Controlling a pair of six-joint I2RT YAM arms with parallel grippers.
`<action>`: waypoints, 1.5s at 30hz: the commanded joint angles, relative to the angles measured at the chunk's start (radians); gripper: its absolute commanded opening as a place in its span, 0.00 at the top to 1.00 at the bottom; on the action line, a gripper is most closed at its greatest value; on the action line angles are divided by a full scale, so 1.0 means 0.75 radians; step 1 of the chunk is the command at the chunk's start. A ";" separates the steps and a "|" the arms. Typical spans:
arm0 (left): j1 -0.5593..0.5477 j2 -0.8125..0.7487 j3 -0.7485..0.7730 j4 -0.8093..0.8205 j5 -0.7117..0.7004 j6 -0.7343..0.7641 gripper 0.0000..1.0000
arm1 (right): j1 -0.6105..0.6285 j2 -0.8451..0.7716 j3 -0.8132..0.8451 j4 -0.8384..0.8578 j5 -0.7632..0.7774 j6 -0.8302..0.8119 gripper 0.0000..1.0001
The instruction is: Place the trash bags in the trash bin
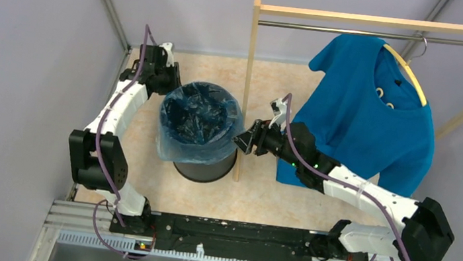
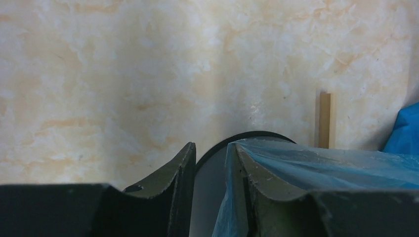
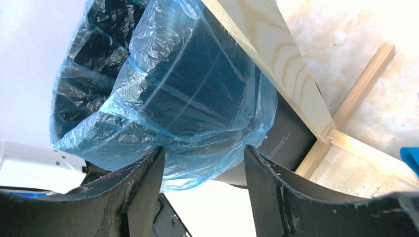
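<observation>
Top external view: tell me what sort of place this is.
Probably a staged robot test cell, not a real room: bare lavender walls, a wooden garment rack holding a blue T-shirt, and a black trash bin.

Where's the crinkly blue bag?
Top view, left of centre: the trash bag lines the trash bin, its edge folded over the rim, left of the wooden post.

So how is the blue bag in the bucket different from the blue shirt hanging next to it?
The trash bag is thin, crinkly and see-through; the T-shirt is solid, deeper blue cloth. The trash bag lines the black trash bin, its edge folded over the rim; the T-shirt hangs from a hanger on a rail. Both are blue.
</observation>
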 commanded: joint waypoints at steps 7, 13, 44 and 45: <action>-0.019 -0.073 -0.148 -0.025 0.090 -0.031 0.60 | -0.007 0.009 0.012 0.046 -0.006 -0.018 0.39; -0.019 -0.166 -0.108 -0.105 -0.075 -0.005 0.39 | -0.007 0.082 -0.006 0.092 -0.010 -0.004 0.41; -0.019 -0.719 -0.096 -0.177 -0.438 -0.050 0.02 | -0.008 0.108 0.028 0.086 -0.023 -0.021 0.42; -0.019 -0.738 -0.073 -0.181 -0.432 -0.051 0.02 | -0.007 0.110 0.030 0.086 -0.027 -0.023 0.42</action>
